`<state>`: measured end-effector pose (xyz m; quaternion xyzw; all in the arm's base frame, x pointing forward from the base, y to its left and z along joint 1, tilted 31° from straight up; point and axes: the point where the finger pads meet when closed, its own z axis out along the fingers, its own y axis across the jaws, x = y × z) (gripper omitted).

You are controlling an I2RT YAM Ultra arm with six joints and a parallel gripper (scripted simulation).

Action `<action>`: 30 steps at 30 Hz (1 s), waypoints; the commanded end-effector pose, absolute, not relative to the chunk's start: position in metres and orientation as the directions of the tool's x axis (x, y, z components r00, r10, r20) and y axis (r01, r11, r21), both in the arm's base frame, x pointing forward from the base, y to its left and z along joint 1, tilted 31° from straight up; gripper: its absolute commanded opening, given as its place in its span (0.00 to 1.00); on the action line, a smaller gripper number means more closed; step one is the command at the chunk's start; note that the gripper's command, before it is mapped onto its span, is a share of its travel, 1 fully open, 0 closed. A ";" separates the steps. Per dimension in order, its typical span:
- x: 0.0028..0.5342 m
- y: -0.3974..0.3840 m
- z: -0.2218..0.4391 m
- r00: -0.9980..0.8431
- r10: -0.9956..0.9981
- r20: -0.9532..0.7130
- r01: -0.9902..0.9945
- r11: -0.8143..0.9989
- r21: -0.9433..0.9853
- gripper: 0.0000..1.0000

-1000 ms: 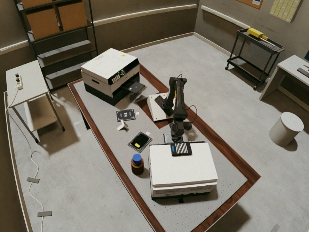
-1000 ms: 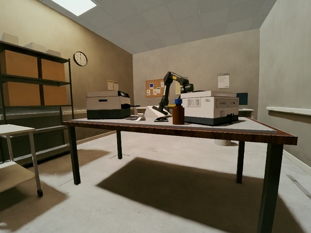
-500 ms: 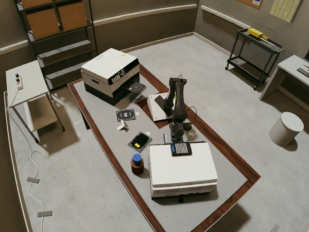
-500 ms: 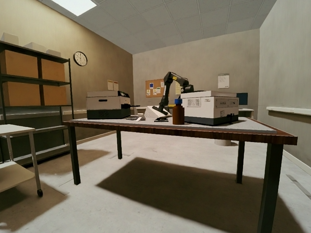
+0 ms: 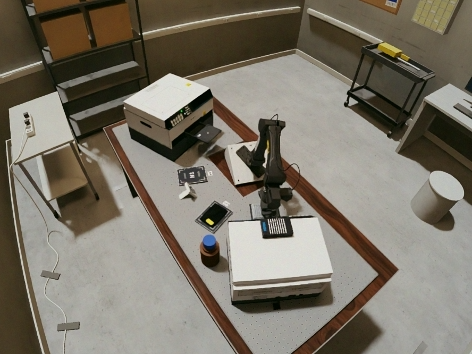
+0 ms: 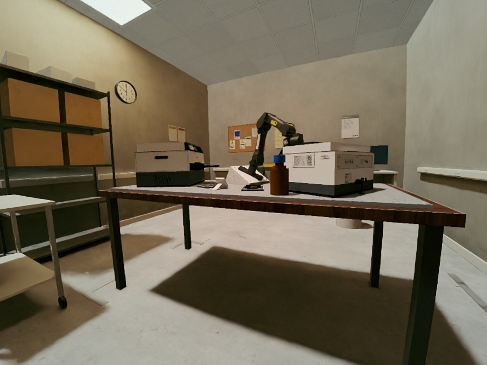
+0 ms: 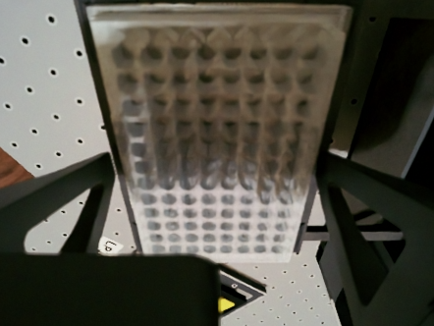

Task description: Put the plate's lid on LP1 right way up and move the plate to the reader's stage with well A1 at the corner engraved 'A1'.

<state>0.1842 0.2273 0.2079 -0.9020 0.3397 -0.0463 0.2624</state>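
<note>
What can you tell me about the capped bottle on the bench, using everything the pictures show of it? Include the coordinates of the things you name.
The bottle (image 5: 210, 258) (image 6: 279, 180) has a round, reddish-brown body, perhaps tinted glass or plastic, narrowing at the shoulder to a short neck. A bright blue cap (image 5: 209, 242) (image 6: 278, 159) sits on top. It stands upright on the pale, perforated deck, beside the large white machine (image 5: 280, 251) (image 6: 310, 169), near the wooden edge. Nothing grips it. No label shows, and its contents cannot be made out.
</note>
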 end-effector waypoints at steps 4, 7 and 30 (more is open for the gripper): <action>0.182 0.230 0.207 0.767 -0.634 -0.100 -0.584 -0.624 -0.519 1.00; 0.183 0.232 0.205 0.766 -0.635 -0.100 -0.586 -0.627 -0.513 1.00; 0.185 0.230 0.210 0.765 -0.637 -0.096 -0.585 -0.623 -0.519 0.91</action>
